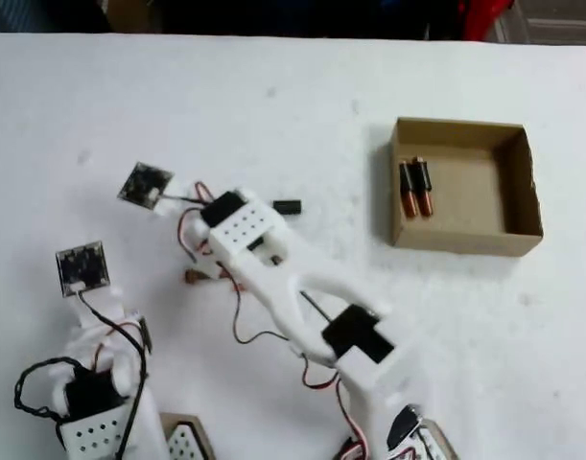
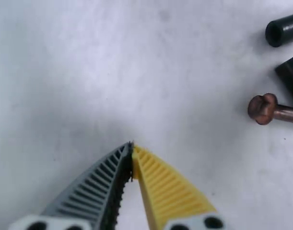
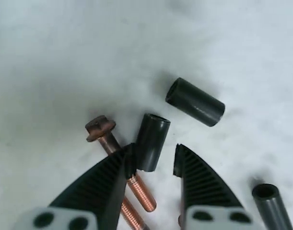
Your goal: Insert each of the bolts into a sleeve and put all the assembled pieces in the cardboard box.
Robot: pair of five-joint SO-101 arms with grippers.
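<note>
The right gripper (image 3: 153, 152) is hanging spread apart around a black sleeve (image 3: 152, 133), and the left gripper (image 2: 132, 145) is sitting pinched together, empty.

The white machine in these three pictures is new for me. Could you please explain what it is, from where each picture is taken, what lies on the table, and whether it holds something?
These are two small robot arms at a white table. The high view looks down from a fixed camera. The other two come from a camera on each arm's wrist. In the cardboard box lie two assembled pieces, copper bolts in black sleeves. The left pincer, grey and yellow, is shut and holds nothing. The right pincer, black, is open around a loose sleeve, not yet gripping it. Beside it lie a copper bolt and another sleeve.
</note>
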